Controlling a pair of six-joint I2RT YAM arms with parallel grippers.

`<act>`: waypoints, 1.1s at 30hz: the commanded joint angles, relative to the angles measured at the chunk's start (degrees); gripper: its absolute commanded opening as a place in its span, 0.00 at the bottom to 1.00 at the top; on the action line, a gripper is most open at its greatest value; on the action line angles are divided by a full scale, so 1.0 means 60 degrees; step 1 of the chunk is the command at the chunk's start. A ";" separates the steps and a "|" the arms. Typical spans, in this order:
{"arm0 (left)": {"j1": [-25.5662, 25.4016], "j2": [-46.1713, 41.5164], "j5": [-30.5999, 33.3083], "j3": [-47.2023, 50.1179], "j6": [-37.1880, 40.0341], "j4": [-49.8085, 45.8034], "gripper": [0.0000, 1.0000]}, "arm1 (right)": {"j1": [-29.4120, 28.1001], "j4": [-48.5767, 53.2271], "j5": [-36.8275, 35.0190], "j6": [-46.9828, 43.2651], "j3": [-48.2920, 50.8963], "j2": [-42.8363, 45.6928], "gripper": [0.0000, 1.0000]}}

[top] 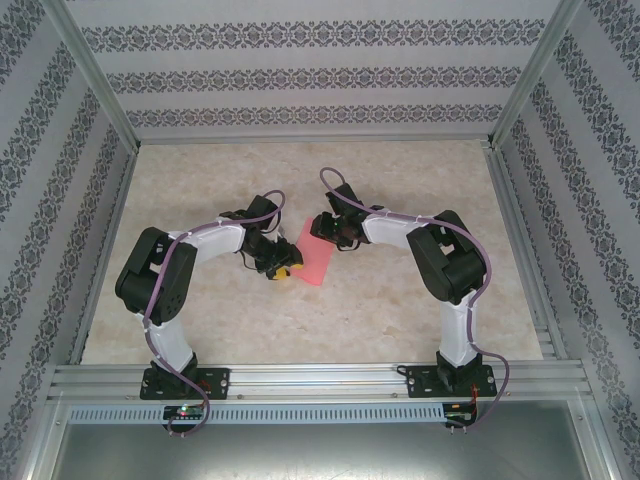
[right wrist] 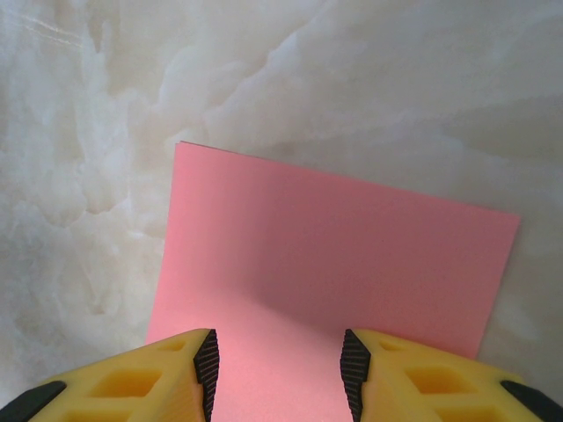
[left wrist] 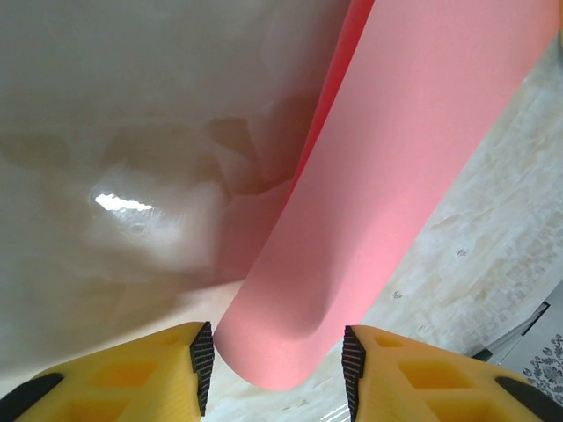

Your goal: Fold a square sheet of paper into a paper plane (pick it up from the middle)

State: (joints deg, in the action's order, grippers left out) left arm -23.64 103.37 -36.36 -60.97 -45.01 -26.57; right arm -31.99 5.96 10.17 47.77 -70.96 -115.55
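The square sheet of paper (top: 312,256) is salmon-pink and lies on the marble table (top: 400,310) between the two arms. In the left wrist view the paper (left wrist: 387,176) is bent over on itself in a soft rounded loop. That loop's end sits between the pads of my left gripper (left wrist: 277,365), which is open, with a gap on the right side. From above, the left gripper (top: 284,271) is at the sheet's near-left corner. My right gripper (top: 323,228) stands at the far edge. Its jaws (right wrist: 277,369) are open over flat paper (right wrist: 334,255).
Aluminium rails (top: 320,378) frame the table at the front and sides, with patterned walls (top: 320,80) behind them. Bare marble stretches to the right (top: 400,200) and behind the paper.
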 commanded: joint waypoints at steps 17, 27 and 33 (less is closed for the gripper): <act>-0.0091 -0.0310 0.0332 -0.0352 0.0632 -0.0709 0.58 | -0.0096 0.1345 0.0062 -0.0022 0.0434 -0.0510 0.46; -0.0074 -0.0271 0.0302 -0.0449 0.0732 -0.0653 0.60 | -0.0096 0.1353 0.0062 -0.0011 0.0459 -0.0568 0.46; -0.0086 -0.0153 0.0066 -0.0426 0.0676 -0.0335 0.60 | -0.0103 0.1373 0.0053 -0.0026 0.0474 -0.0571 0.46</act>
State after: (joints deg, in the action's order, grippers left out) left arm -23.64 102.89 -35.03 -62.28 -42.02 -29.12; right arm -32.01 5.98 10.17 47.77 -70.96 -115.55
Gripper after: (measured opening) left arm 0.605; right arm 0.455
